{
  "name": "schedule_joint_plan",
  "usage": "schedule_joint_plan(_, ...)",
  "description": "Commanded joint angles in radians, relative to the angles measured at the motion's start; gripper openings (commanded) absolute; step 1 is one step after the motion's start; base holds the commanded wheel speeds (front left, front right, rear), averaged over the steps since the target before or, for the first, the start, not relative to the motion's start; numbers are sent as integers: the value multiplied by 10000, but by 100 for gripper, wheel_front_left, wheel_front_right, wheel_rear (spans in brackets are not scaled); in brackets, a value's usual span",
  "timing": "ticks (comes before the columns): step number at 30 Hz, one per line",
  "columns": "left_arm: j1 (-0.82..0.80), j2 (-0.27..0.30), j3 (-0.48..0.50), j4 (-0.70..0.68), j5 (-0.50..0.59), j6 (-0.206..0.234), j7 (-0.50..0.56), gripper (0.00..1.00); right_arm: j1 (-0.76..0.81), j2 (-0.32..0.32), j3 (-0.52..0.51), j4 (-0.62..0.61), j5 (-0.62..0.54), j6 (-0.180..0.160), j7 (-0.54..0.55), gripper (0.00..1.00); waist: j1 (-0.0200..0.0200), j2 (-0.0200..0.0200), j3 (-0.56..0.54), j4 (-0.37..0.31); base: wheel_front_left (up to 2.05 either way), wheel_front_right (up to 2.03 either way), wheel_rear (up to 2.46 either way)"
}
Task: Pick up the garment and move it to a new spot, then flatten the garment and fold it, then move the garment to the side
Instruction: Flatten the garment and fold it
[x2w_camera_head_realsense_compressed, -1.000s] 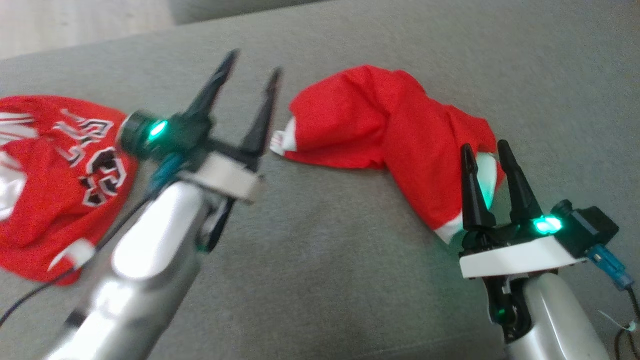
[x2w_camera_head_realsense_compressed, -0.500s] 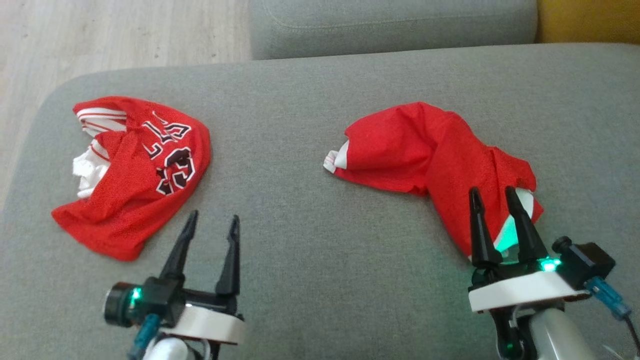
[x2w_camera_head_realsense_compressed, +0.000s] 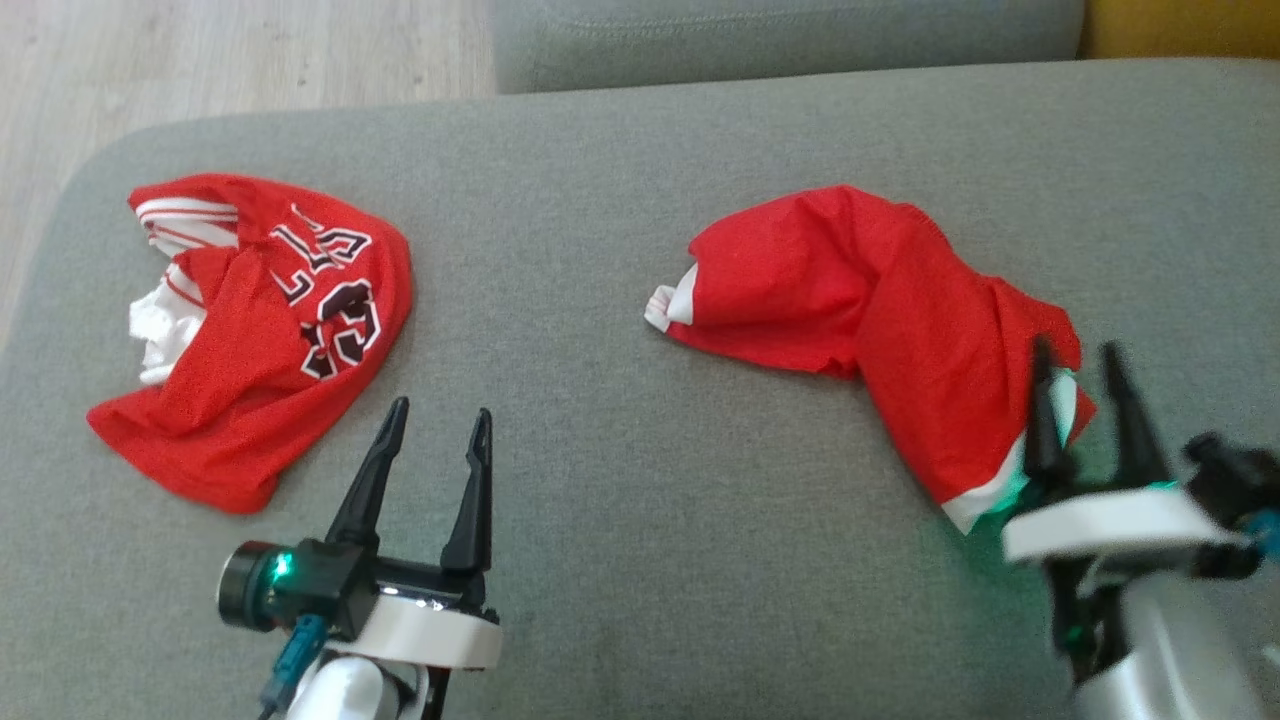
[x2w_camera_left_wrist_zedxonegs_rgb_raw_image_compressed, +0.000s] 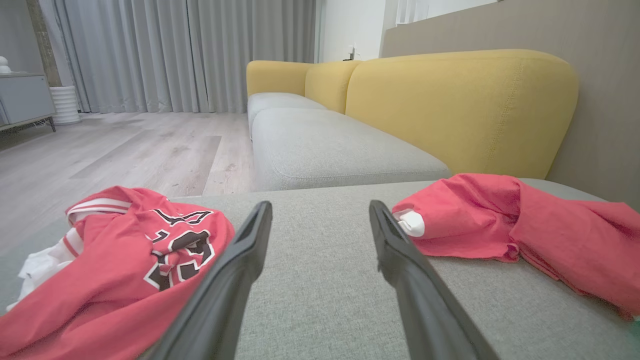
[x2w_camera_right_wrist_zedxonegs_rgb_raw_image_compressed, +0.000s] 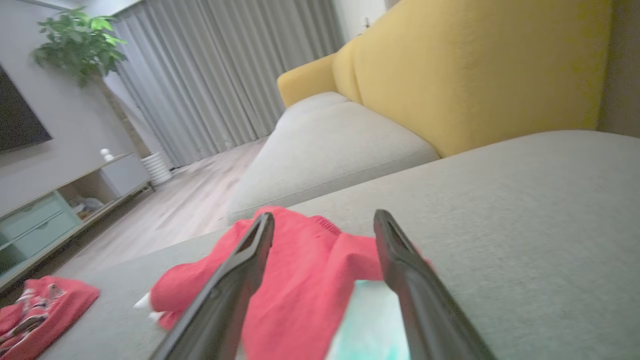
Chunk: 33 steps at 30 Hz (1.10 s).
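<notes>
Left pincer (x2w_camera_head_realsense_compressed: 442, 408): jaws wide apart, empty, low at front-left of the grey sofa seat (x2w_camera_head_realsense_compressed: 600, 500). The garment (x2w_camera_head_realsense_compressed: 260, 330) lies crumpled up-left of it, near the seat's left edge, number side up, apart from the tips. Mid-right: plain red cloth (x2w_camera_head_realsense_compressed: 870, 290) w/ white edging, bunched. Right pincer (x2w_camera_head_realsense_compressed: 1076, 350), blurred, also spread open, gripping nothing, tips over the cloth's near end; contact unclear.

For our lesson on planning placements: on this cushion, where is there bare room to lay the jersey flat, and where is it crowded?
Bare: the wide middle of the cushion, between the garment on the left and the plain red cloth on the right, beyond the left gripper. Crowded: right front, where the right gripper overlaps that cloth.
</notes>
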<state>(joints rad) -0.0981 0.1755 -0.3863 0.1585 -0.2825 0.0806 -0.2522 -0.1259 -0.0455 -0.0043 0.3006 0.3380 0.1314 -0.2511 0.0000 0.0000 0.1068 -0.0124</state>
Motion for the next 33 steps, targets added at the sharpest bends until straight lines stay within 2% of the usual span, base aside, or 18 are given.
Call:
schedule_joint_plan(1, -492, -23, 432, -206, 113, -78, -95, 100, -818, -47, -170, 203, 35, -7, -88, 100, 0, 0, 112, 44, 0, 0, 0)
schedule_joint_plan(4, -537, -155, 487, -86, 228, -238, -95, 100, -1659, -47, -1033, 1596, 112, -7, 271, 100, 0, 0, 199, 115, 0, 0, 0)
schedule_joint_plan(5, -537, -155, 487, -86, 228, -238, -95, 100, -1659, -47, -1033, 1596, 112, -7, 271, 100, 0, 0, 199, 115, 0, 0, 0)
schedule_joint_plan(6, -577, -236, 514, -32, 303, -339, -95, 100, -2207, -47, -1491, 2562, 183, -7, 543, 100, 0, 0, 280, 189, 0, 0, 0)
schedule_joint_plan(8, -623, -299, 545, 28, 376, -429, -95, 100, -2707, -47, -1724, 3521, 438, -7, 734, 100, 0, 0, 353, 268, 0, 0, 0)
schedule_joint_plan(11, -710, -350, 617, 99, 470, -545, -95, 100, -3361, -47, -1531, 4808, 1236, -7, 838, 100, 0, 0, 490, 372, 0, 0, 0)
schedule_joint_plan(12, -710, -350, 617, 99, 470, -545, -95, 100, -3361, -47, -1531, 4808, 1236, -7, 838, 100, 0, 0, 490, 372, 0, 0, 0)
schedule_joint_plan(14, -759, -357, 653, 152, 527, -629, -95, 100, -3722, -47, -1291, 5600, 1926, -7, 803, 100, 0, 0, 590, 417, 0, 0, 0)
schedule_joint_plan(19, -805, -378, 749, 220, 659, -775, -95, 100, -4446, -47, -316, 6978, 3523, -7, 416, 100, 0, 0, 766, 451, 0, 0, 0)
schedule_joint_plan(20, -804, -405, 791, 232, 702, -805, -95, 100, -4637, -47, 143, 7126, 3889, -7, 188, 83, 0, 0, 803, 436, 0, 0, 0)
schedule_joint_plan(21, -805, -416, 820, 239, 721, -815, -95, 100, -4715, -47, 346, 7082, 4000, -7, 78, 24, 0, 0, 814, 413, 0, 0, 0)
schedule_joint_plan(22, -804, -431, 848, 245, 739, -821, -95, 100, -4780, -47, 481, 6972, 4050, -7, -11, 0, 0, 0, 818, 384, 0, 0, 0)
schedule_joint_plan(24, -789, -462, 905, 259, 773, -826, -95, 100, -4868, -47, 464, 6669, 3879, -7, -88, 0, 0, 0, 777, 307, 0, 0, 0)
schedule_joint_plan(29, -736, -585, 1002, 259, 831, -880, -95, 100, -4641, -47, -1053, 4682, 2208, -7, -102, 0, 0, 0, 527, 226, 0, 0, 0)
schedule_joint_plan(33, -633, -717, 1094, 269, 839, -909, -95, 100, -4668, -57, -1816, 3415, 844, -7, -104, 0, 0, 0, 220, 259, 0, 0, 0)
